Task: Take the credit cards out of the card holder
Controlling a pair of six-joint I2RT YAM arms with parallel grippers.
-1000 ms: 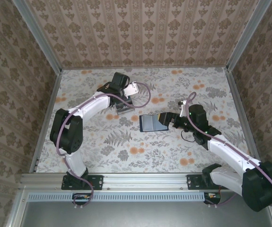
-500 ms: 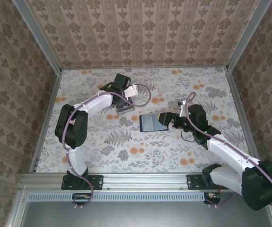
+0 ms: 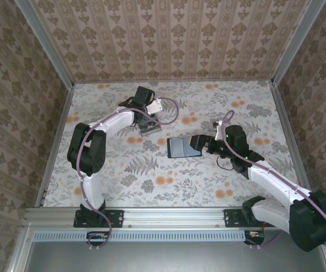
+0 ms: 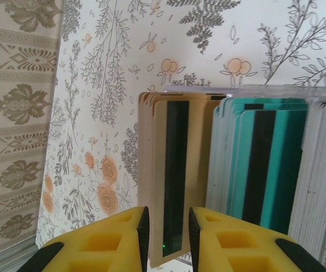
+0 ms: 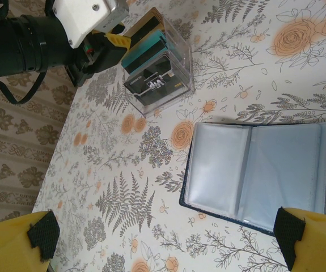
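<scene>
Card holder (image 3: pixel 180 147) lies open and flat at the centre of the floral table (image 3: pixel 208 187) in the overhead frame, blue-grey pockets facing up. The right arm (image 3: pixel 276 181) reaches in from the lower right to the holder's right edge. The left arm (image 3: pixel 103 127) rises from the lower left and bends toward upper centre, over a clear rack (image 3: pixel 148 128) that stands up and left of the holder, apart from it.

Cards stand upright in the rack. In the left wrist frame, tan cards (image 4: pixel 199 164) sit at centre, teal cards (image 4: pixel 282 164) to their right and grey cards (image 4: pixel 321 187) at the right edge.

The right gripper (image 5: pixel 165 232) is released, its yellow fingers spread to the two lower corners of its own frame, the holder just beyond them. The left gripper (image 4: pixel 168 238), at the bottom of its frame, has its fingers parted by a narrow gap through which the front tan card's dark stripe shows; they clamp nothing.
</scene>
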